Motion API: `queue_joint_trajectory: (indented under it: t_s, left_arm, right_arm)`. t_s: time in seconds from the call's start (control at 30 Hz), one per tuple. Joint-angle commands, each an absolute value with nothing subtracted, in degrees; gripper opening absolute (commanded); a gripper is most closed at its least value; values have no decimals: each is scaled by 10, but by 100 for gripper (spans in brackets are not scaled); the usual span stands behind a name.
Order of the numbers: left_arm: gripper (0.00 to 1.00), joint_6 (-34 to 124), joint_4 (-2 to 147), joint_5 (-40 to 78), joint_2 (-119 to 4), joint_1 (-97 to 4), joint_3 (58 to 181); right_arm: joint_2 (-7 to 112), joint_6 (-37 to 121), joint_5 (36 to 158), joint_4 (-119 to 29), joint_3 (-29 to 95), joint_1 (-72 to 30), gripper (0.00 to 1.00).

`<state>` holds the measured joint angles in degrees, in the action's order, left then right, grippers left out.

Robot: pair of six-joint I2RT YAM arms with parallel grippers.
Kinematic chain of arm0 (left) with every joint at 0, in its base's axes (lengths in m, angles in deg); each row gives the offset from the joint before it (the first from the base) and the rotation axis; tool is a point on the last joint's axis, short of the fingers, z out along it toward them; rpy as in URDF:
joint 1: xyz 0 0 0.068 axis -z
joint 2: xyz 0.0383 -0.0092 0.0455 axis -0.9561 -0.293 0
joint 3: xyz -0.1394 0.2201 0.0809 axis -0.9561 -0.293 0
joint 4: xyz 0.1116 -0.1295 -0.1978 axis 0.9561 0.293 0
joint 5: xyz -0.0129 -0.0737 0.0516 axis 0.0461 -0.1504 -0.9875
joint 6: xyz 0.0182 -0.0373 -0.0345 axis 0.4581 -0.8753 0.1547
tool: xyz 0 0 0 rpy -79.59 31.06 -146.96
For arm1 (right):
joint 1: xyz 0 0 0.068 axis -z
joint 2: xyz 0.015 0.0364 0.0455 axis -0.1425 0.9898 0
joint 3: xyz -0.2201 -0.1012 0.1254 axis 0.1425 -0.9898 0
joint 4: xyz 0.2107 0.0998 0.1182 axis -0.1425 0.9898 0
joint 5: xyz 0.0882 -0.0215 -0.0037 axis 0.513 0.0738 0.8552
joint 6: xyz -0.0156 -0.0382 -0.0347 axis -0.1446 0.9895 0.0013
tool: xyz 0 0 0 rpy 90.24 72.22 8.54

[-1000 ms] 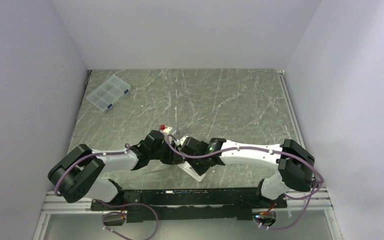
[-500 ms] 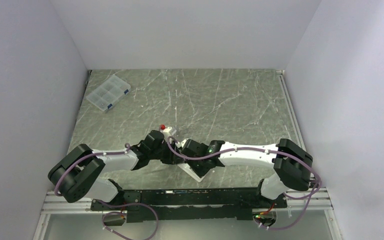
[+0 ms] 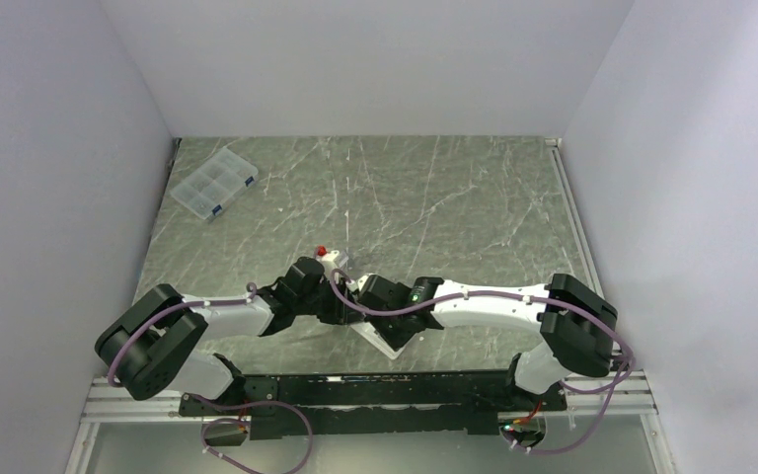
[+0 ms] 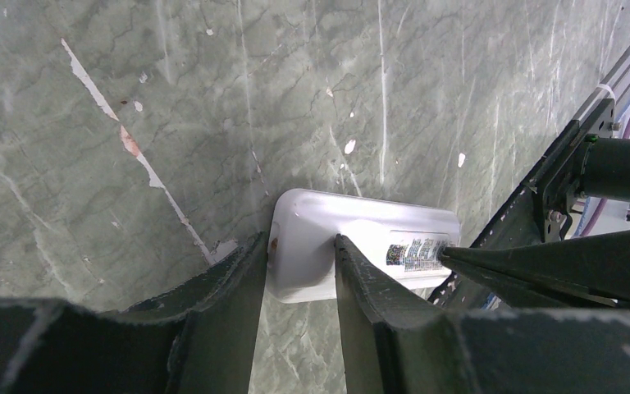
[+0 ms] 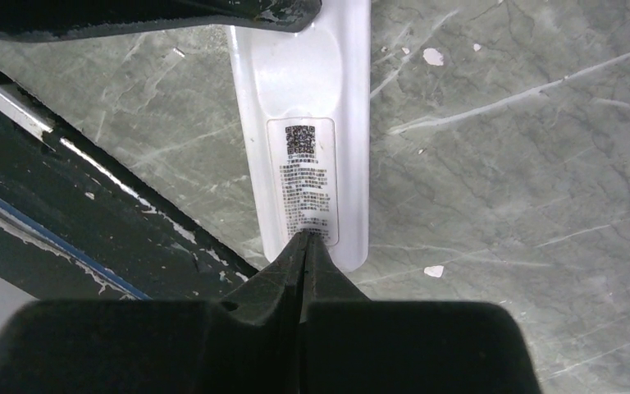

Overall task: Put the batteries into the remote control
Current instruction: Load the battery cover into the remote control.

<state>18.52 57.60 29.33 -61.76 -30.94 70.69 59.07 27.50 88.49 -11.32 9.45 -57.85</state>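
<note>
The remote control [image 4: 377, 230] lies flat on the table, white back up, with a printed label [image 5: 303, 176]; no recess shows. My left gripper [image 4: 299, 242] is open. One of its fingers [image 4: 238, 287] is against the remote's end and the other [image 4: 361, 287] is over its back. My right gripper [image 5: 306, 236] is shut and empty, its tips touching the label near the remote's other end. In the top view both grippers, left [image 3: 331, 296] and right [image 3: 375, 296], meet over the remote [image 3: 387, 341]. The batteries are hidden or out of view.
A clear compartment box with blue clips [image 3: 214, 184] sits at the far left of the table. The dark front rail [image 3: 355, 390] runs close beside the remote and also shows in the right wrist view [image 5: 49, 164]. White walls enclose the table on three sides.
The right arm's elbow has shifted slightly left. Both grippers and the remote have stayed in place.
</note>
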Motion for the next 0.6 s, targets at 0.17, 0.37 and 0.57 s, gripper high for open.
queue_joint_trajectory:
  t_s: [0.17,0.37,0.57]
  left_arm:
    - [42,192,585,298,-628,-308,713]
    - [41,192,586,298,-626,-309,712]
    - [41,192,586,298,-627,-308,712]
  right_arm:
    - [576,275,835,-105,141,-577,0]
    - [587,279,835,-117,150,-577,0]
    - [608,282,842,-141,143,-573,0]
